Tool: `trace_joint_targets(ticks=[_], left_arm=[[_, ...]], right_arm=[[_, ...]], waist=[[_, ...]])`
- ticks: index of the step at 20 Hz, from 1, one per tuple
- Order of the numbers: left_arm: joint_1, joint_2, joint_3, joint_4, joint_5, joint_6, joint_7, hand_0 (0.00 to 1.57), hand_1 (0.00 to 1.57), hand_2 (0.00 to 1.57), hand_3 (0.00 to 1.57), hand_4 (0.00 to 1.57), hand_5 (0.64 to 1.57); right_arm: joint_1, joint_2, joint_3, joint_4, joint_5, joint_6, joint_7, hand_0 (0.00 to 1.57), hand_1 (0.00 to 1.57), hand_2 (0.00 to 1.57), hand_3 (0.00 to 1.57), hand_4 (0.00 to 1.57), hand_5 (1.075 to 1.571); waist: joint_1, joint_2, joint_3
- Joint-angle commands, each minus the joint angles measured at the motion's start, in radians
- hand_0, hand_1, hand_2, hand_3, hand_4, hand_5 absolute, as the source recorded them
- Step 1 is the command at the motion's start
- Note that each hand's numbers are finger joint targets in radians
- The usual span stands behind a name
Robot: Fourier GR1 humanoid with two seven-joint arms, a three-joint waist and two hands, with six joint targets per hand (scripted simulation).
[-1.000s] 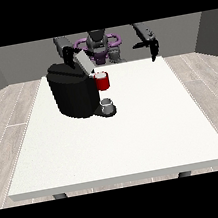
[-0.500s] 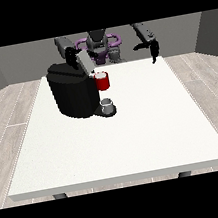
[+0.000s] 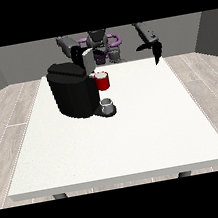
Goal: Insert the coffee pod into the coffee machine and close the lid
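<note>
Hand [image 3: 156, 52] at the view's right hung with fingers pointing down, holding nothing; the other hand [image 3: 77, 53], fingers unreadable, pressed near the coffee machine [image 3: 72, 89] and might shove it.

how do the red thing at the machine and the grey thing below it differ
The red thing at the machine is bright red and sits high, beside the coffee machine just under its top; the grey thing is pale grey and sits low on the machine's dark base. The red one looks somewhat larger than the grey one. Both are small, roughly cylindrical, and on the machine's side toward the view's right.
</note>
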Motion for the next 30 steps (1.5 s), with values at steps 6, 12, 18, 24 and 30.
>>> trace_joint_targets(ticks=[6,12,18,24,30], left_arm=[[-0.06,0.055,0.023,0.065,0.025,-0.056,-0.002,0.0,0.0,0.0,0.0,0.36,1.571],[-0.038,0.045,0.013,0.097,0.017,-0.058,-0.043,0.0,0.0,0.0,0.0,0.32,1.571],[-0.048,-0.024,-0.038,0.068,-0.003,-0.018,-0.037,0.0,0.0,0.0,0.0,0.37,1.571],[-0.008,-0.021,-0.045,0.141,-0.041,0.003,-0.131,0.0,0.0,0.0,0.0,0.17,1.571],[-0.026,0.002,-0.029,0.152,-0.024,-0.016,-0.108,0.0,0.0,0.0,0.0,0.17,1.571]], right_arm=[[-0.151,0.014,0.085,0.019,0.112,-0.064,0.088,0.0,0.0,0.0,0.0,0.39,1.571],[-0.219,0.038,0.13,0.048,0.163,-0.049,0.104,0.0,0.0,0.0,0.0,0.38,1.571],[-0.173,0.059,0.175,0.103,0.125,-0.071,0.001,0.0,0.0,0.0,0.0,0.38,1.571],[-0.102,0.06,0.307,0.061,0.043,-0.031,0.003,0.0,0.0,0.0,0.0,0.49,1.571],[0.102,0.06,0.505,-0.032,-0.082,0.031,-0.163,0.0,0.0,0.0,0.0,0.46,1.571]], waist=[[0.071,0.056,-0.006],[0.07,0.021,-0.0055],[0.073,0.013,-0.005],[0.056,-0.026,-0.0051],[0.058,-0.035,-0.0045]])
